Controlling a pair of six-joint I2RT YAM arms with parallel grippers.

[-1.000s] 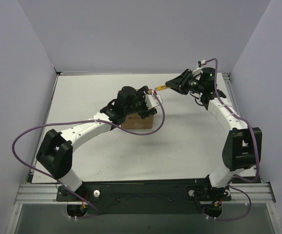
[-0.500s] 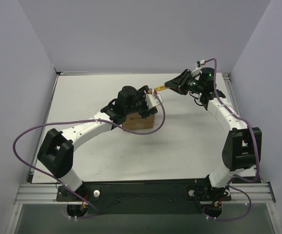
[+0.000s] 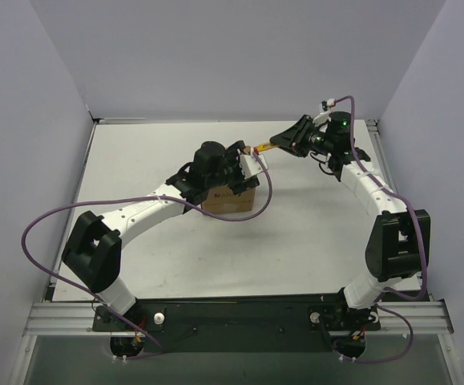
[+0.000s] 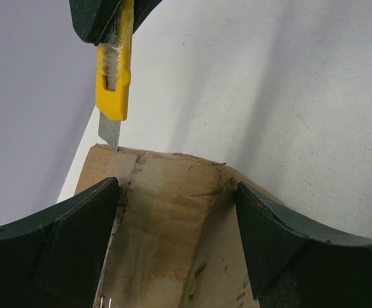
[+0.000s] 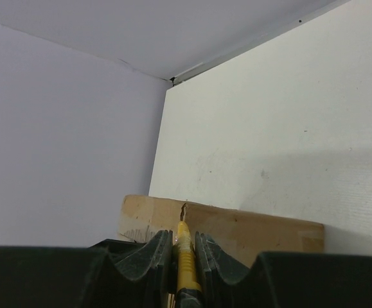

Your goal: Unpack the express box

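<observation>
white table point(image 3: 151, 152) | one express box point(image 3: 232, 200) | one knife point(image 4: 114, 70) clamped in right end effector point(image 5: 182, 247) | left end effector point(image 4: 177, 189) wide

One express box point(image 3: 232, 200), one yellow utility knife point(image 3: 264, 147) at the box's top edge, one table point(image 3: 312, 224), two arms: left arm point(image 3: 135, 212), right arm point(image 3: 368, 188).

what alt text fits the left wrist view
A yellow knife, held from above by the right gripper, has its blade tip at the far top edge of a brown cardboard box. The open left gripper frames the box with a dark finger on each side, with white table beyond.
</observation>
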